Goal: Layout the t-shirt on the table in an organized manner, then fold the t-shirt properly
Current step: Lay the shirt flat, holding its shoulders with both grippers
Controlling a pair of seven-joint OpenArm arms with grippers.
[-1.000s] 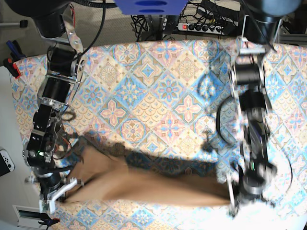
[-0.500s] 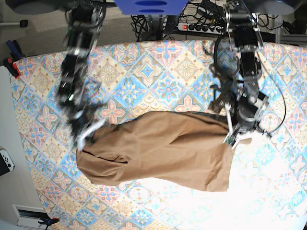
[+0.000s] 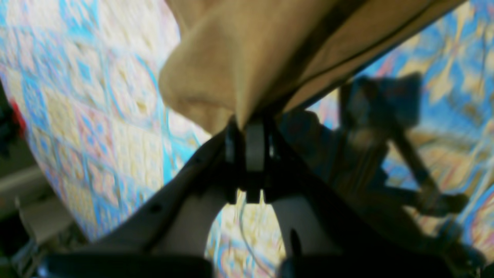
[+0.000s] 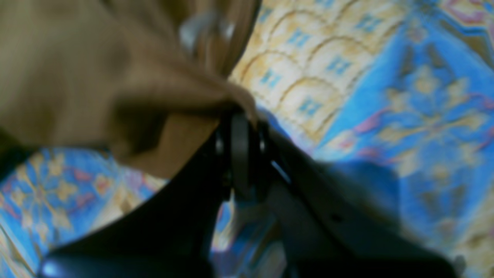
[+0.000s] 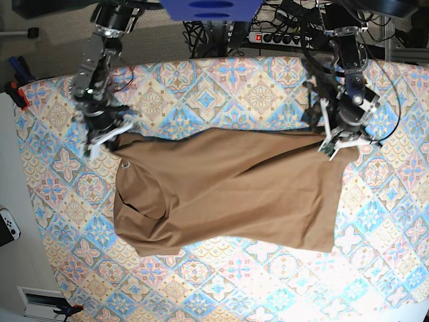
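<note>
shirt [image 5: 228, 191]: tan, spread wide mid-table, top edge pulled near-straight between both grippers; lower body hangs slack toward 6 o'clock, bunched fold at 8 o'clock corner, hem at 4 o'clock uneven.
change: 1 s ago it was a thin blurred strip at the near edge, 6 o'clock; half a sec ago a lumpy mass mid-table; now carried up toward 12 o'clock and opened out much flatter. Both arms have swung from near edge to far side w/ it.
meaning: looks like a fling/drag to lay it out; layout step prob. nearly done, folding not started. Left-side wrinkles still need smoothing, my guess.
left gripper [image 5: 333, 142]: at shirt's 2 o'clock corner. Wrist cam shows fingers [image 3: 254, 146] pressed together, cloth pinched between, so clamped on shirt.
right gripper [image 5: 102, 137]: at shirt's 10 o'clock corner; wrist cam blurry but cloth [image 4: 115, 85] bunches into the closed tips [image 4: 241, 154], so gripping shirt too.
table [image 5: 221, 87]: blue/pink/cream tile cloth, shirt lies across its middle, bare pattern all round.
edge stuff: power strip [image 5: 285, 38] beyond 12 o'clock; white controller-ish thing [image 5: 8, 225] off table at 9 o'clock, too small to be sure.
risk: letting go unevenly could let one corner spring back, judgement only.
</note>
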